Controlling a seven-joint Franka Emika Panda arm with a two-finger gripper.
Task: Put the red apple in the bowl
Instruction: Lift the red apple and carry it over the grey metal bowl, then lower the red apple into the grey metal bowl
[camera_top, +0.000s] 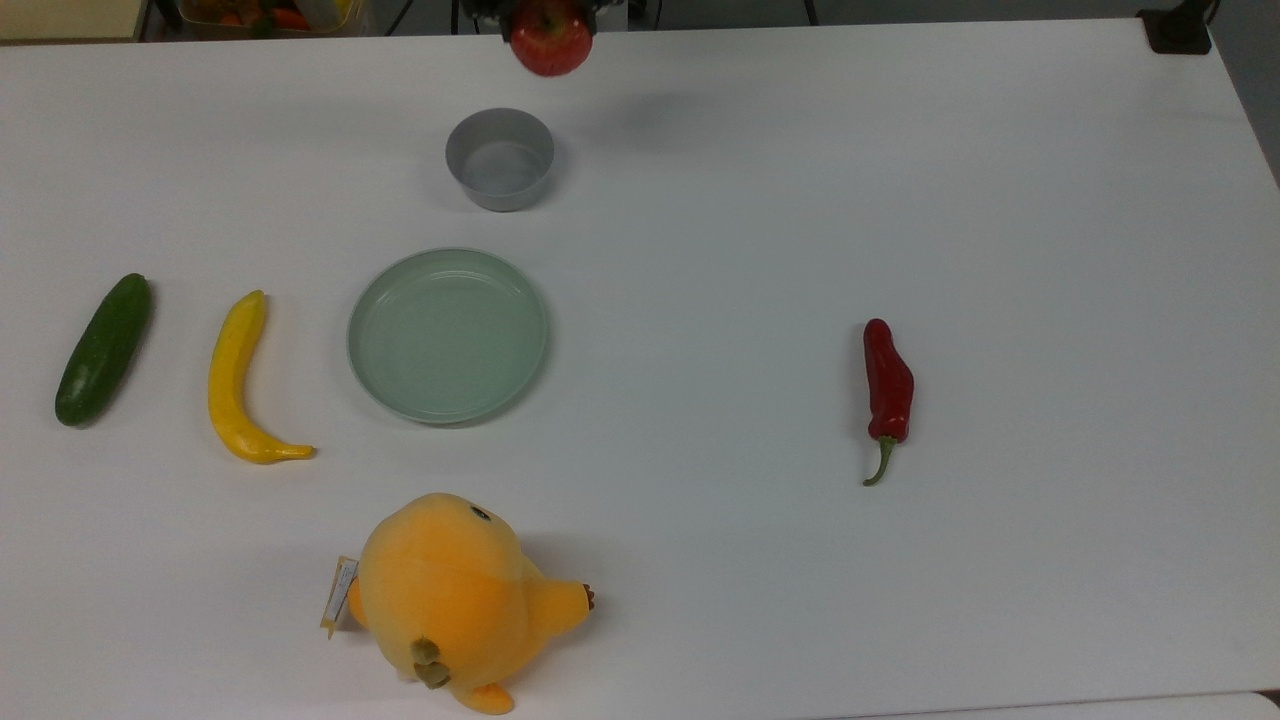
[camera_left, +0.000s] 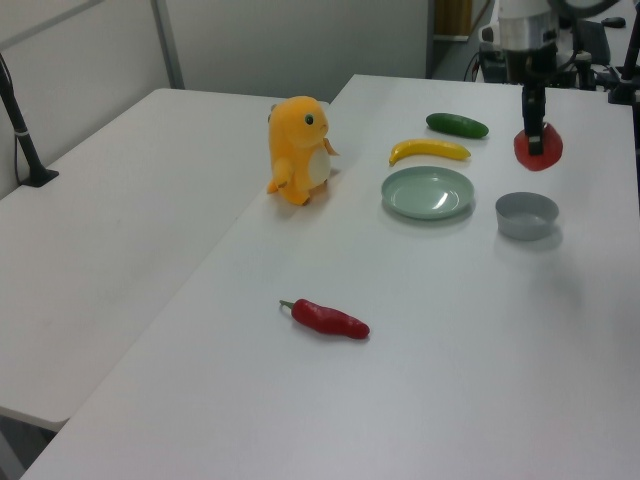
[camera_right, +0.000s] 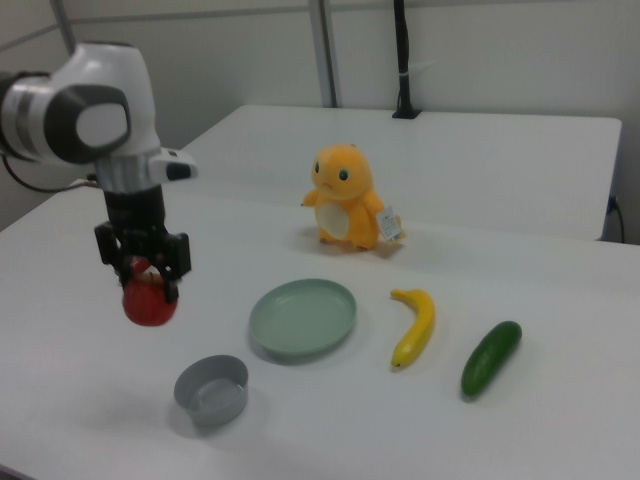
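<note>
Red apple (camera_right: 149, 302): gripped in the air, clear of the table; in the top view it sits at the frame's 12 o'clock edge, at about 1 o'clock from the bowl.
Gripper (camera_right: 146, 283): black fingers clamped on the upper part of the red apple, pointing straight down; the fruit hangs below them.
Bowl (camera_top: 499, 159): grey, upright, nothing inside; in the right view it stands on the table at about 5 o'clock from the held apple, apart from it.
Plate (camera_top: 448, 335): pale green, shallow, at 6 o'clock from the bowl in the top view, near it but not touching.
Banana (camera_top: 240, 381): yellow, lying at 9 o'clock from the plate in the top view.
Cucumber (camera_top: 103, 349): dark green, at 9 o'clock from the banana in the top view.
Chili pepper (camera_top: 887, 392): dark red, green stem, well apart at 3 o'clock from the plate in the top view.
Plush toy (camera_top: 455, 598): orange, at 6 o'clock from the plate in the top view.
Table (camera_top: 1050, 250): white surface bearing all of these.
</note>
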